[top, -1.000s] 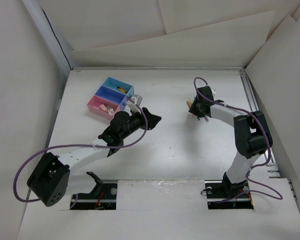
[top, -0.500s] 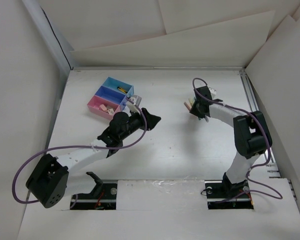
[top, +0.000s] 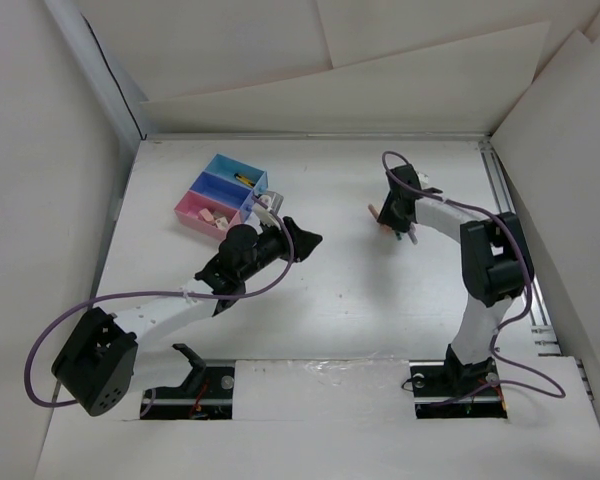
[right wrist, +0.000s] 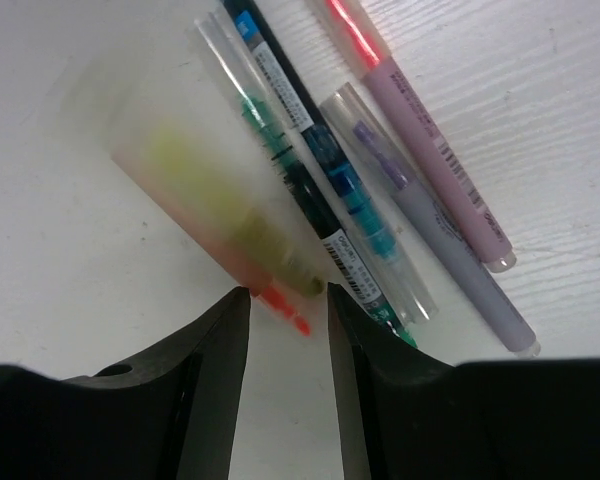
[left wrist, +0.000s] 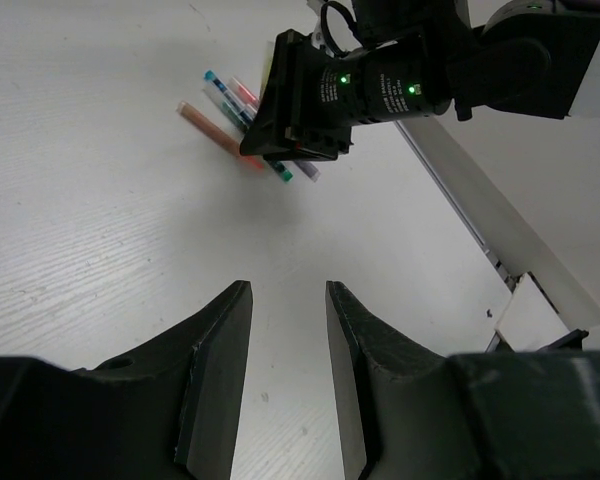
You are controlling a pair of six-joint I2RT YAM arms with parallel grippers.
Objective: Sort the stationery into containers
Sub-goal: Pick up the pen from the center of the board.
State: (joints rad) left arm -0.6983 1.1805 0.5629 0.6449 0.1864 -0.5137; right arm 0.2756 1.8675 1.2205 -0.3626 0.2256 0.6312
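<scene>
The right gripper (right wrist: 288, 300) hangs low over the table (right wrist: 70, 330) with its fingers parted and nothing pinched. The red-orange tip of a translucent orange pen (right wrist: 205, 180) lies right at the gap between the fingertips. That pen is blurred, so I cannot tell whether either finger touches it. Just beside it, fanned out flat, lie a teal pen (right wrist: 332, 185), a grey-violet pen (right wrist: 430, 235) and a pink pen (right wrist: 420, 130).

The left wrist view adds the left gripper (left wrist: 288, 295), its fingers spread and empty, pointing across bare table at the pens well away.

Only the top view shows the containers (top: 193, 214). They sit at the far left with small pieces inside, near the left gripper and well apart from the pens.
</scene>
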